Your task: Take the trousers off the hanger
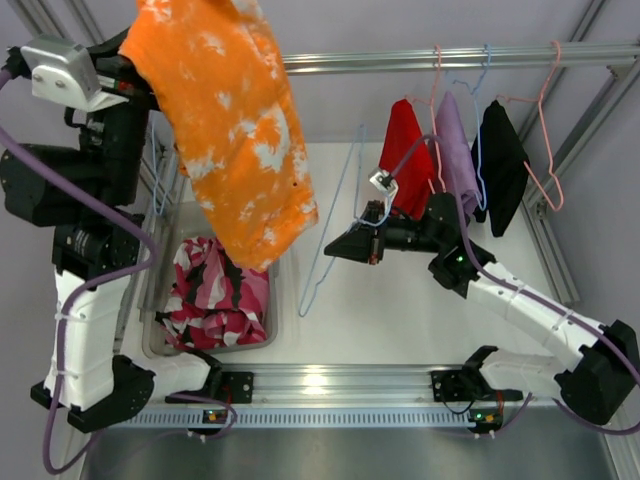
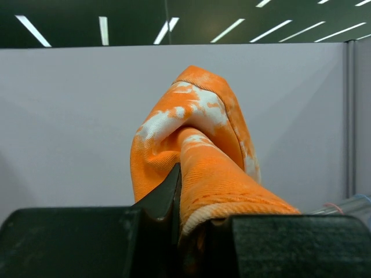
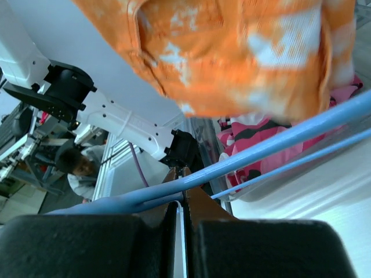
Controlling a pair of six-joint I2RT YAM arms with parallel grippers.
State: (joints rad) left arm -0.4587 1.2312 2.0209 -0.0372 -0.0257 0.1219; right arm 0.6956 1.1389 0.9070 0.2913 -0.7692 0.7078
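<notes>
The orange trousers with white blotches (image 1: 240, 130) hang high at the back left, their lower end above the bin. My left gripper (image 2: 194, 202) is shut on a bunched fold of them (image 2: 203, 133); in the top view the cloth hides its fingers. The thin blue wire hanger (image 1: 331, 215) hangs bare at mid-table, apart from the orange cloth. My right gripper (image 1: 337, 250) is shut on the hanger's wire, and the right wrist view shows the blue wire (image 3: 278, 142) pinched at the gripper (image 3: 181, 174). The pink-white-black camouflage trousers (image 1: 215, 290) lie crumpled in the bin.
A grey bin (image 1: 275, 300) stands at the near left beside the left arm. A metal rail (image 1: 400, 60) crosses the back, with red (image 1: 405, 155), purple (image 1: 455, 150) and black (image 1: 500, 160) garments on wire hangers. Frame bars run down the right side (image 1: 555, 250).
</notes>
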